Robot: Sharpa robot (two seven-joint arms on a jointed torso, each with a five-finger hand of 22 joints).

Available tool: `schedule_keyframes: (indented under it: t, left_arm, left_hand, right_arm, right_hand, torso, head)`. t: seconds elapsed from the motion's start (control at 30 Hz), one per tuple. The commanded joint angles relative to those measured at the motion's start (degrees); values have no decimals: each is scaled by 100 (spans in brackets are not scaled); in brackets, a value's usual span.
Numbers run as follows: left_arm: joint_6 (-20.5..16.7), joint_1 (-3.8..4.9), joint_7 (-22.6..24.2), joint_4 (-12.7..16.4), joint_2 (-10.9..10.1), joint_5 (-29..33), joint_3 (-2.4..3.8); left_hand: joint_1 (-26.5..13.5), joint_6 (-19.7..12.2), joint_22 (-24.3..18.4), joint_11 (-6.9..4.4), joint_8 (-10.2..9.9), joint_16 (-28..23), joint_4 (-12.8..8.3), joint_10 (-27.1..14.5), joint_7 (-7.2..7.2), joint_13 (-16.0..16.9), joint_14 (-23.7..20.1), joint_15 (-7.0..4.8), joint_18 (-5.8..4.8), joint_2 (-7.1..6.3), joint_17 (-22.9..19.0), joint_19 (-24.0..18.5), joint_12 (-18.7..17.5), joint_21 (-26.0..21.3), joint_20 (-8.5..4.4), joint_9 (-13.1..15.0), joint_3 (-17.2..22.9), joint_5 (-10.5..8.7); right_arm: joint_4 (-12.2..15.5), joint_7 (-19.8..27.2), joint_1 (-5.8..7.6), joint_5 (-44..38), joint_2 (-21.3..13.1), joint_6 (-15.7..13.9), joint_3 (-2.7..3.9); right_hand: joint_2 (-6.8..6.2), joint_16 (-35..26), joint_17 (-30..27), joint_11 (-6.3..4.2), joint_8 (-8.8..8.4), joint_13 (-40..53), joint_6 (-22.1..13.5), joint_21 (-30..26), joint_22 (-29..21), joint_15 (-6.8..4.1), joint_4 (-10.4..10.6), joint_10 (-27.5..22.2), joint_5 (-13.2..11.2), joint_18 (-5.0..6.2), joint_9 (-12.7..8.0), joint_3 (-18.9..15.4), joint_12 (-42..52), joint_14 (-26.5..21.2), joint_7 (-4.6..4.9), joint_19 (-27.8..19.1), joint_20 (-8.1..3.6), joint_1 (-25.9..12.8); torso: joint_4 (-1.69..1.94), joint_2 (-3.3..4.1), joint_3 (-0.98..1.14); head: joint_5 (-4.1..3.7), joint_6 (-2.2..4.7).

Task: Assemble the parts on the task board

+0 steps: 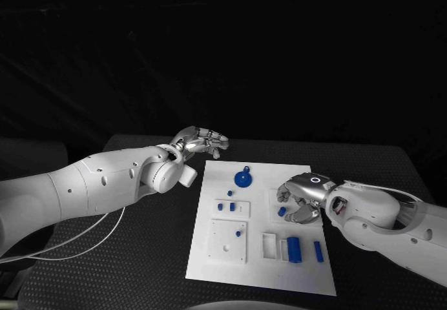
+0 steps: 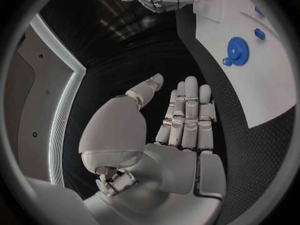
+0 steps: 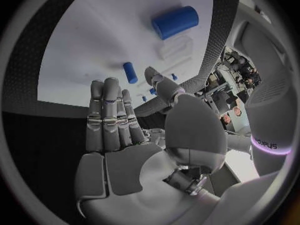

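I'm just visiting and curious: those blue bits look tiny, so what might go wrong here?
The right hand hovers open over a small blue peg; its big fingers might knock it away. The blue cylinder lies on its side and could roll. The blue gear lies loose near the task board edge.

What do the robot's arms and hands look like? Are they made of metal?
The arms are smooth, rounded white shells. The left arm trails thin white cables, and the right arm has a glowing purple ring at its wrist. The left hand and right hand are shiny silver, with jointed fingers built from small blocks.
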Motion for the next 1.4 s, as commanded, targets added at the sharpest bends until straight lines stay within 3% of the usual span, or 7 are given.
schedule_keyframes:
  t: [0.03, 0.23, 0.5, 1.1, 1.23, 1.4]
  left_arm:
    - [76, 10, 48, 6, 7, 31, 4]
    - [80, 10, 45, 2, 12, 32, 4]
    - [81, 10, 44, 0, 14, 32, 4]
    - [84, 10, 38, -1, 12, 32, 4]
    - [82, 10, 37, -3, 12, 32, 4]
    - [83, 10, 40, -2, 18, 32, 4]
  left_hand:
    - [-66, -30, 9, 6, 19, -32, 3, -51, 12, -8, 7, 13, 91, 6, 7, 32, 10, -36, -1, -6, -23, 7]
    - [-66, -30, 10, 6, 20, -34, 4, -51, 12, -8, 7, 13, 91, 7, 9, 33, 11, -38, -1, -7, -23, 7]
    - [-66, -30, 12, 6, 21, -37, 5, -51, 12, -9, 9, 13, 91, 9, 13, 33, 11, -40, -1, -7, -23, 8]
    - [-66, -33, 16, 6, 23, -44, 6, -52, 12, -10, 10, 13, 91, 11, 22, 35, 12, -45, -1, -9, -23, 10]
    - [-65, -34, 17, 6, 23, -46, 6, -53, 13, -10, 11, 13, 91, 12, 24, 36, 12, -46, -1, -10, -22, 11]
    - [-64, -34, 17, 6, 24, -48, 6, -53, 13, -11, 11, 13, 91, 13, 26, 36, 12, -47, -1, -10, -22, 12]
  right_arm:
    - [-24, -23, -31, -273, 50, 30, -15]
    - [-73, -10, -90, -318, 130, -7, -30]
    - [-130, -21, -148, -441, 183, -36, -56]
    - [-160, -74, -162, -612, 201, -124, -62]
    - [-151, -54, -166, -645, 204, -271, -62]
    - [-123, -45, -174, -717, 206, -468, -62]
  right_hand:
    - [-4, 39, -6, -12, 58, 5, 74, 53, 124, -33, 71, 103, -38, 45, 21, 151, 64, 4, -10, 2, -25, 114]
    - [18, 98, -13, -56, 152, 19, 197, 123, 124, -74, 242, 265, -34, 45, 59, 497, 148, 69, -24, 74, -58, 297]
    - [218, 237, 46, -145, 295, 79, 447, 252, 135, -159, 386, 567, -34, 45, 110, 766, 301, 172, -46, 182, -115, 471]
    - [408, 354, 135, -232, 384, 150, 654, 381, 129, -243, 346, 777, -33, 45, 135, 908, 395, 196, -134, 236, -164, 510]
    - [533, 423, 182, -283, 440, 193, 778, 455, 136, -292, 318, 903, -33, 45, 154, 1005, 456, 252, -181, 296, -194, 546]
    - [588, 502, 244, -335, 477, 238, 877, 559, 140, -345, 277, 1007, -32, 45, 165, 1068, 503, 316, -221, 373, -239, 521]
  torso:
    - [4, 0, -3]
    - [5, 1, -3]
    - [-1, -1, -4]
    - [-3, -1, -1]
    - [-2, -2, -2]
    - [-1, -2, -3]
  head:
    - [-6, -8]
    - [-13, -21]
    - [-1, -37]
    - [-4, -60]
    - [-5, -60]
    - [-4, -64]
